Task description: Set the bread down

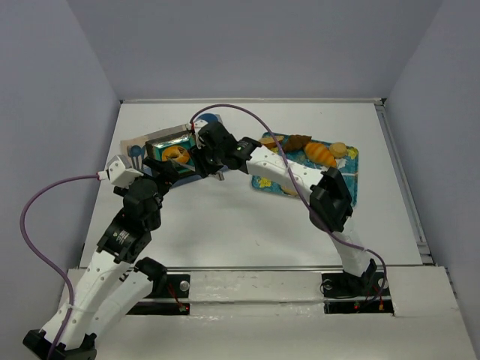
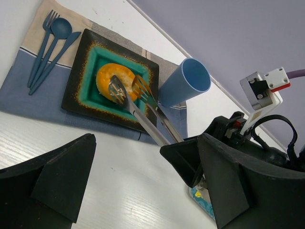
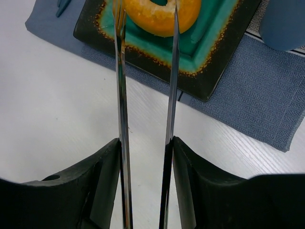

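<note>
The ring-shaped bread [image 3: 162, 14] lies on the teal plate [image 3: 202, 78], between the tips of the tongs [image 3: 121, 95] that the right end effector [image 3: 145, 148] clamps. The left end effector [image 2: 131, 162] gapes open nearby.

White table [image 1: 247, 225] with two mats
A blue-grey placemat [image 3: 267, 95] lay toward the table's upper left; a patterned mat [image 1: 351, 177] lay toward the upper right.

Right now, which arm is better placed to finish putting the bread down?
The right: its gripper holds the tongs, whose tips straddle the bread on the plate. The left gripper hangs open and empty.
</note>
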`<move>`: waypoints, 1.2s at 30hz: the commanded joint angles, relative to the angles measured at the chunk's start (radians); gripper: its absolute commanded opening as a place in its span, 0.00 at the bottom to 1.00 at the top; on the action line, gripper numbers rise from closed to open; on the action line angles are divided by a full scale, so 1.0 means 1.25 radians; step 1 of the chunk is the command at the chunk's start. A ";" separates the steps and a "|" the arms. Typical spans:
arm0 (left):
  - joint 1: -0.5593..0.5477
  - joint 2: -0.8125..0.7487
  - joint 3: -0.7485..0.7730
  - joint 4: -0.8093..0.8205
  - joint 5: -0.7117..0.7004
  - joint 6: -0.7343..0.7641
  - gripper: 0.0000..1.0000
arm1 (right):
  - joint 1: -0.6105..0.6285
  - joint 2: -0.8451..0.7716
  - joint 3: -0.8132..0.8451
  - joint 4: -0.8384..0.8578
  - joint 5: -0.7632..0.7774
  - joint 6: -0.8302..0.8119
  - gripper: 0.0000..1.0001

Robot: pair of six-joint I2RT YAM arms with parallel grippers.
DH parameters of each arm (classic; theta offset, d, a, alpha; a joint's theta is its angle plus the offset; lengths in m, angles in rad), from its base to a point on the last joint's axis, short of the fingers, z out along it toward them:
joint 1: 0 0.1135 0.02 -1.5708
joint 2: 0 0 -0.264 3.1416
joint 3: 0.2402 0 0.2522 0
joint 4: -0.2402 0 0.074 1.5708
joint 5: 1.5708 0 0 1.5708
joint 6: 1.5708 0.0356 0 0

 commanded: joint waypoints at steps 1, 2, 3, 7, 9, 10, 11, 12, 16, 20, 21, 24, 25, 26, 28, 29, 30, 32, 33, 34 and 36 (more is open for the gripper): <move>0.006 -0.010 0.014 0.014 -0.034 -0.010 0.99 | 0.003 -0.079 0.040 0.017 0.008 -0.013 0.51; 0.006 -0.014 0.014 0.013 -0.034 -0.010 0.99 | 0.003 -0.097 0.029 0.023 0.022 -0.007 0.51; 0.006 -0.016 0.014 0.011 -0.035 -0.010 0.99 | 0.003 -0.109 0.019 0.028 0.023 -0.003 0.51; 0.006 -0.025 0.011 0.008 -0.041 -0.016 0.99 | 0.003 -0.219 -0.097 0.061 0.122 0.043 0.50; 0.006 -0.027 0.009 0.004 -0.045 -0.020 0.99 | 0.003 -0.286 -0.221 0.092 0.182 0.069 0.48; 0.006 -0.027 0.009 0.003 -0.046 -0.021 0.99 | 0.003 -0.321 -0.268 0.102 0.198 0.091 0.48; 0.006 -0.027 0.009 0.004 -0.045 -0.022 0.99 | 0.003 -0.393 -0.312 0.109 0.243 0.106 0.48; 0.006 -0.026 0.006 0.005 -0.044 -0.024 0.99 | 0.003 -0.430 -0.398 0.113 0.268 0.121 0.48; 0.006 -0.018 0.006 0.013 -0.039 -0.019 0.99 | 0.003 -0.602 -0.598 0.107 0.430 0.260 0.48; 0.006 -0.014 0.005 0.020 -0.029 -0.020 0.99 | -0.012 -0.723 -0.717 0.090 0.484 0.373 0.48; 0.006 -0.015 0.004 0.021 -0.027 -0.017 0.99 | -0.024 -0.736 -0.730 0.087 0.492 0.385 0.48; 0.006 -0.016 0.002 0.020 -0.024 -0.017 0.99 | -0.056 -0.750 -0.749 0.066 0.489 0.431 0.49; 0.006 -0.016 0.002 0.020 -0.020 -0.017 0.99 | -0.071 -0.741 -0.752 0.065 0.486 0.446 0.50; 0.006 -0.018 0.002 0.020 -0.020 -0.019 0.99 | -0.079 -0.735 -0.755 0.064 0.474 0.453 0.50; 0.006 -0.020 -0.001 0.024 -0.018 -0.019 0.99 | -0.099 -0.707 -0.752 0.065 0.465 0.464 0.51; 0.006 -0.019 -0.001 0.025 -0.018 -0.017 0.99 | -0.099 -0.697 -0.749 0.064 0.461 0.469 0.51; 0.006 -0.019 -0.001 0.025 -0.018 -0.017 0.99 | -0.111 -0.687 -0.741 0.065 0.453 0.473 0.53; 0.006 -0.016 -0.001 0.025 -0.014 -0.019 0.99 | -0.120 -0.654 -0.730 0.066 0.438 0.479 0.54; 0.007 -0.016 -0.001 0.026 -0.014 -0.019 0.99 | -0.120 -0.643 -0.725 0.069 0.433 0.480 0.54; 0.006 -0.014 -0.002 0.026 -0.014 -0.017 0.99 | -0.128 -0.633 -0.716 0.071 0.428 0.482 0.54; 0.007 -0.013 -0.002 0.028 -0.013 -0.016 0.99 | -0.128 -0.605 -0.708 0.079 0.413 0.482 0.54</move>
